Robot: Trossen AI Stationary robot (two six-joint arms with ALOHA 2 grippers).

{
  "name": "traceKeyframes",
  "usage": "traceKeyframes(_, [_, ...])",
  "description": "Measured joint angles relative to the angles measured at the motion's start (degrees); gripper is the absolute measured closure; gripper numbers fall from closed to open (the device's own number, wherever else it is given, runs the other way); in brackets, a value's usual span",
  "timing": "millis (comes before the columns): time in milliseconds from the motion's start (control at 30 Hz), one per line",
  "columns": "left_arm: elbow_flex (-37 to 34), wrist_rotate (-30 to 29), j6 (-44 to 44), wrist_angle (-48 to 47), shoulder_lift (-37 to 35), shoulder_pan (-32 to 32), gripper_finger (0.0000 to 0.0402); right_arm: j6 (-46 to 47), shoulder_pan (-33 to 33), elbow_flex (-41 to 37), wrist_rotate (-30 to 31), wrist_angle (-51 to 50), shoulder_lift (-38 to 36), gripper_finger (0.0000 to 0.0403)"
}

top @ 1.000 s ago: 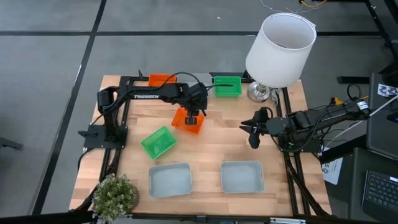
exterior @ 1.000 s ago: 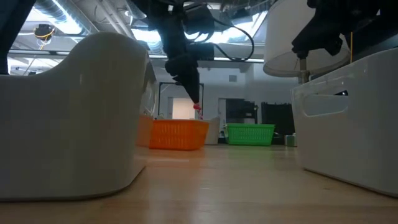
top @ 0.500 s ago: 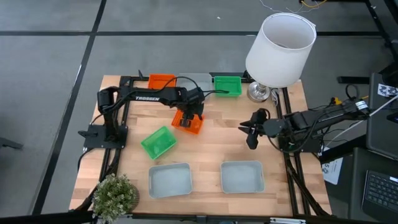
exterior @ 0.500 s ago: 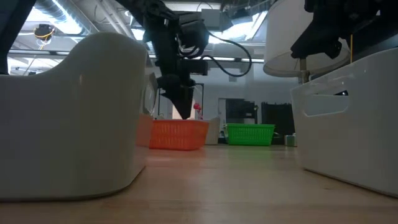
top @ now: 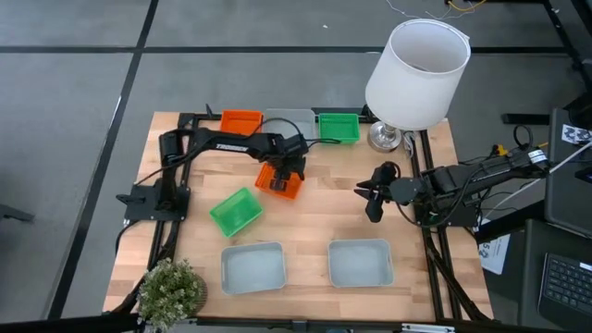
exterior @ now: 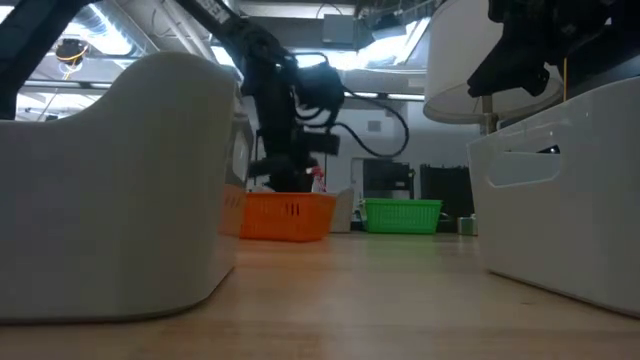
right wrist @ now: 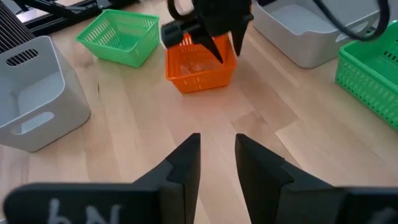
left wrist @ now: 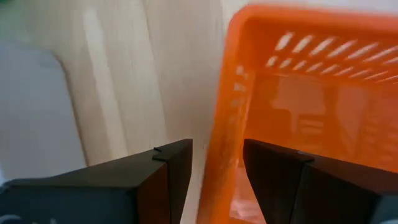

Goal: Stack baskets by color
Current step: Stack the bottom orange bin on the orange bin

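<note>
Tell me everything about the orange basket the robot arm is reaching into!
The orange basket is a small, shallow plastic bin with slotted lattice walls and a plain rim. It sits upright on the wooden table, turned a little askew, near the middle. It looks empty. The left hand straddles one wall, one finger inside and one outside. The fingers are not clamping the wall.

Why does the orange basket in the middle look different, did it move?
No. In the high view the orange basket stayed in the same spot, with the left gripper straddling its wall.
</note>
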Motion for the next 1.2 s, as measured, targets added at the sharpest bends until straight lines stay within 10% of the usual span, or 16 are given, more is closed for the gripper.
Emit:
traceKeyframes(300, [0.1, -1.7, -3.5, -0.8, -0.1, -0.7, 0.0387, -0.1, 0.0, 0.0, 0.1, -0.9, 0.0, 0.0303])
traceKeyframes(700, [17.8, -9.4, -7.7, -26.3, -10.1, 0.2, 0.0401, -0.2, 0.0, 0.0, 0.0, -2.1, 0.0, 0.0303])
traceKeyframes(1200, [52.5, -11.9, 4.3, -43.6, -11.8, 25.5, 0.0401, -2.0, 0.0, 0.0, 0.1, -2.2, 0.0, 0.0303])
